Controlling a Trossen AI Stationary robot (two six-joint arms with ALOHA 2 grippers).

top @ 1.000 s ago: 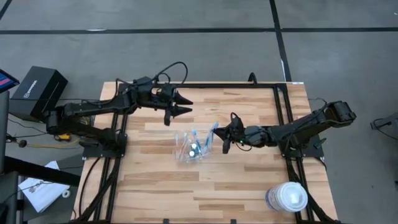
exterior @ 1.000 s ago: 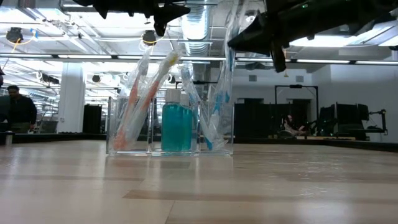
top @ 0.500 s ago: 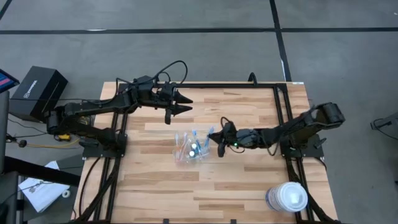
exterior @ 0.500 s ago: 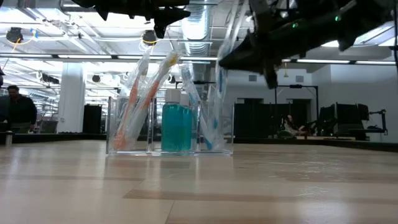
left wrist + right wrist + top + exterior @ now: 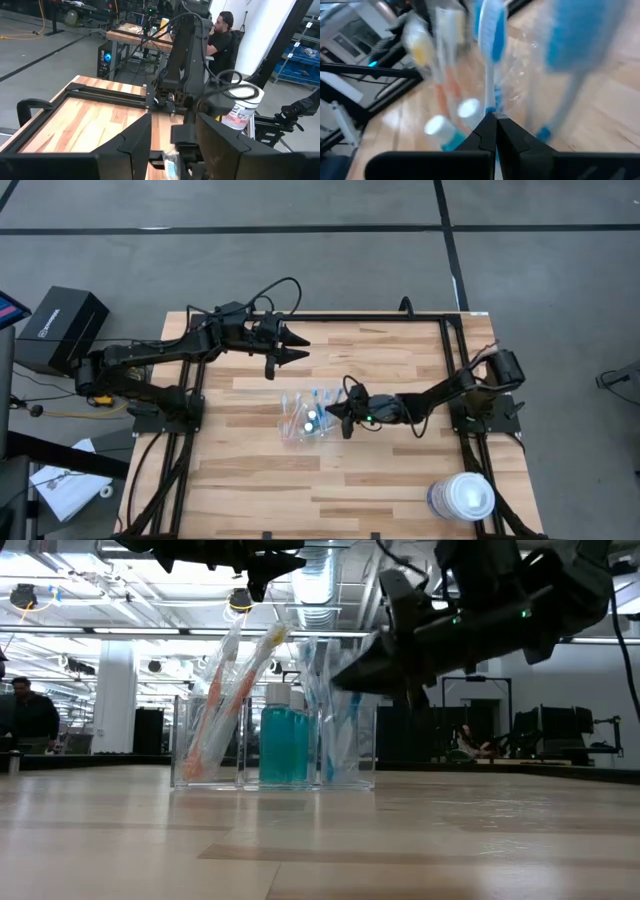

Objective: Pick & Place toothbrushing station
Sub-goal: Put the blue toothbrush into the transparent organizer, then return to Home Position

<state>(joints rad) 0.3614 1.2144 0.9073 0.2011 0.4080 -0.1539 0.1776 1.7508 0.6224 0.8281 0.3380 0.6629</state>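
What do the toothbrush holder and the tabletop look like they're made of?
Holder: probably clear, glossy plastic, possibly acrylic; the room behind shows straight through its walls and dividers. Tabletop: looks like wood, butcher-block style, with joined pale and tan strips and a smooth, faintly shiny finish.

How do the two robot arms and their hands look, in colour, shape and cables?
Both arms are dark, almost black, built of slim jointed segments. The left hand ends in two pointed, wedge-shaped fingers; a black cable loops above its wrist. The right hand has the same tapering dark fingers, a small green light glows on its wrist, and thin black cables run along the arm.
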